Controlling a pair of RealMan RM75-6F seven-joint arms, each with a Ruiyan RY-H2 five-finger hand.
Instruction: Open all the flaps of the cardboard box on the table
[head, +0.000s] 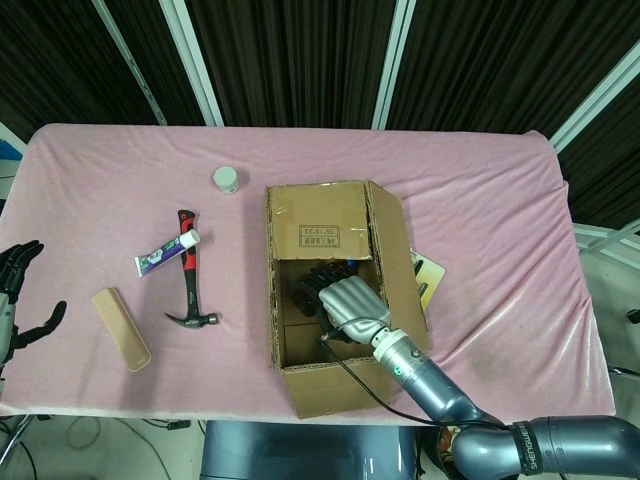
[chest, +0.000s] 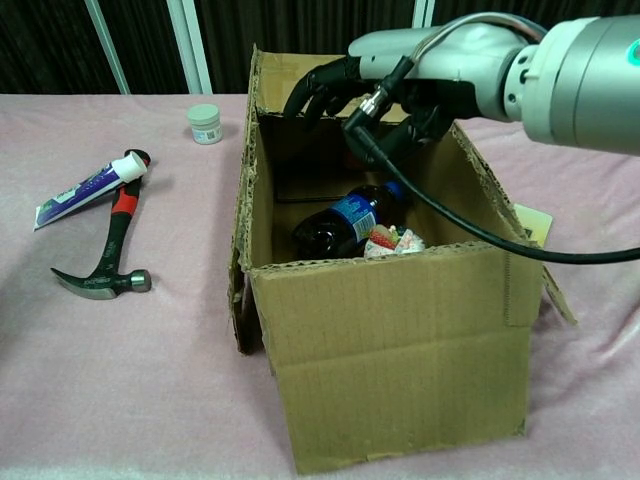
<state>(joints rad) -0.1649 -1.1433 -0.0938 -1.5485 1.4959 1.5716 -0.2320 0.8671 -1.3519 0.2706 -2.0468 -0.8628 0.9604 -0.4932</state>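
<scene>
The cardboard box (head: 330, 300) sits mid-table, its far flap (head: 320, 233) folded flat over the opening, probably the one left to lift. The right hand (chest: 400, 85) hovers over the open part, fingers (chest: 315, 92) spread and slightly curled, holding nothing, seemingly reaching for that flap's edge. The left hand (head: 18, 300) waits at the table's left edge, fingers apart.

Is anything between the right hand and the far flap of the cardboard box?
Nothing visible. The right hand hangs over the open top of the cardboard box, fingers toward the far flap. The bottle lies below it on the box floor, not between them.
</scene>
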